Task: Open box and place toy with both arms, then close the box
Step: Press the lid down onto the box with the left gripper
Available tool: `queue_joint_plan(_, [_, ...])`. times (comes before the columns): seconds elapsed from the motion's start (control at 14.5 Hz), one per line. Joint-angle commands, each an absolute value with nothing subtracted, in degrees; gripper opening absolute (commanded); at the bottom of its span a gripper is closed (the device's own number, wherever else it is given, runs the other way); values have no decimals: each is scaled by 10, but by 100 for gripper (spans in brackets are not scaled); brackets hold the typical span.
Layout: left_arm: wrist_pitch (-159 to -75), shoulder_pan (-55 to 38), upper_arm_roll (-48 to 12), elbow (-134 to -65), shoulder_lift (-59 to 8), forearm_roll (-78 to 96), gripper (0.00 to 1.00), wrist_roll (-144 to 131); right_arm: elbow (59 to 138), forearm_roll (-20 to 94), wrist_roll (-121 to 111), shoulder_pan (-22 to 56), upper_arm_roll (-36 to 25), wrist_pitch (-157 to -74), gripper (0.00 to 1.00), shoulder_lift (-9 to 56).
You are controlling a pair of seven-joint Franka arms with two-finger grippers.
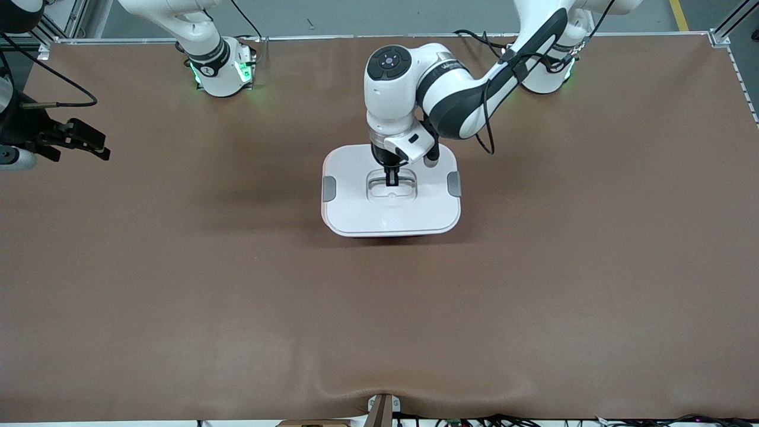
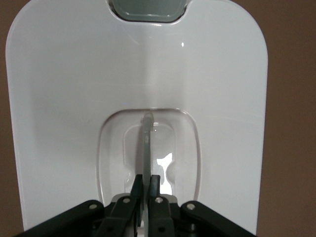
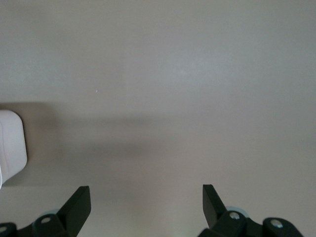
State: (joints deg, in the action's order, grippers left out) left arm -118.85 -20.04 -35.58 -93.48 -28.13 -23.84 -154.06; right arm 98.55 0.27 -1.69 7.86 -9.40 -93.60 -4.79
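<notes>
Left hand on box handle, lid not yet on; right hand idle at counter edge.

Box sits mid-counter, a little closer to the arm bases than to the front camera. White rounded-rectangle lid held just above the tub, one grey clip toward the right arm's end, the other toward the left arm's end. Central recess holds a thin grey handle, standing upright on edge. Left hand is down in the recess, fingers pinched tight on the handle from both sides. Tub walls hidden under the lid; contents not visible. Right hand waits above the counter edge at the right arm's end, well apart from the box, fingers spread wide, holding nothing.
</notes>
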Motion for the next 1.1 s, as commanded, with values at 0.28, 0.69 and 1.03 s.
queue_joint_plan(0.28, [-1194, -221, -352, -928, -296, -264, 0, -1564, 955, 5, -36, 33, -63, -953, 100, -2])
queue_joint_plan(0.69, [-1194, -222, -352, -930, -301, -265, 0, -1564, 957, 17, -61, 12, -57, -975, 100, 5])
queue_joint_plan(1.03, [-1194, -228, -352, -928, -308, -265, 0, -1566, 970, 28, -111, -4, -58, -991, 100, 4])
